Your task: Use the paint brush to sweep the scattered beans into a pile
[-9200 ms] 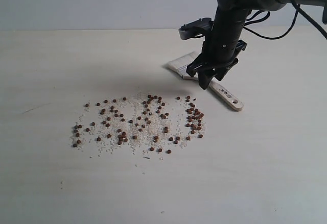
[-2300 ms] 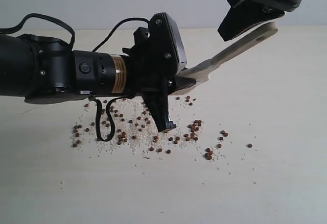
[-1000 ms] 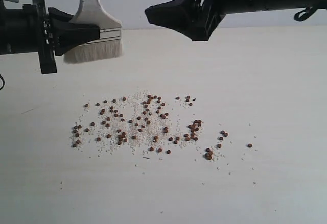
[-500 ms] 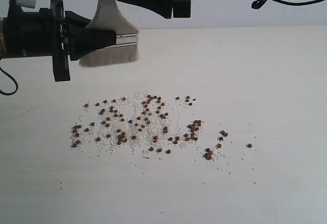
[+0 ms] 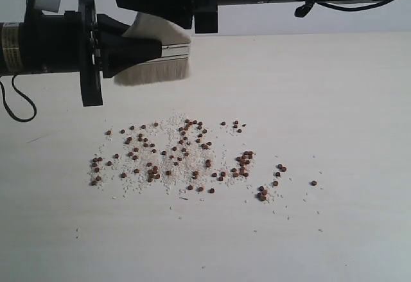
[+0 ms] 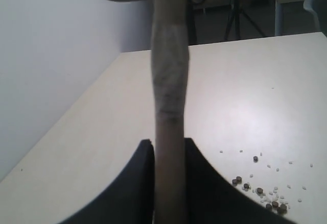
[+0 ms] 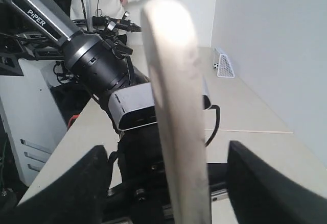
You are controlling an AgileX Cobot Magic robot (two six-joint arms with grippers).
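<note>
A: Left pincer (image 5: pixel 151 47) is clamped tight on the paint brush (image 5: pixel 154 71), low down by the ferrule. Right pincer (image 7: pixel 176 173) has its jaws wide, one each side of the handle w/ a gap both sides. Not gripping anything afaict.

B: So who's got it?

A: Left arm only. Brush stands upright, bristles down, handle running up between the right jaws.

B: Where's it vs the beans?

A: Beans (image 5: pixel 180 157) lie spread in a wide patch on the counter (image 5: pixel 334 102), mixed w/ white grains. No pile yet. Brush hangs beyond the patch's wall-side edge, toward its left end, and the bristles look clear of the counter.

B: Bristle edge?

A: Broad edge runs approx. along the patch's length. Imo the next move is the right pincer closing on the handle, then the left letting go. A few strays sit off the patch's right end, well apart from the brush. Prob. need their own pass.

B: Nearer arm?

A: Left. It comes in from the patch's left end, while the right reaches across above.
</note>
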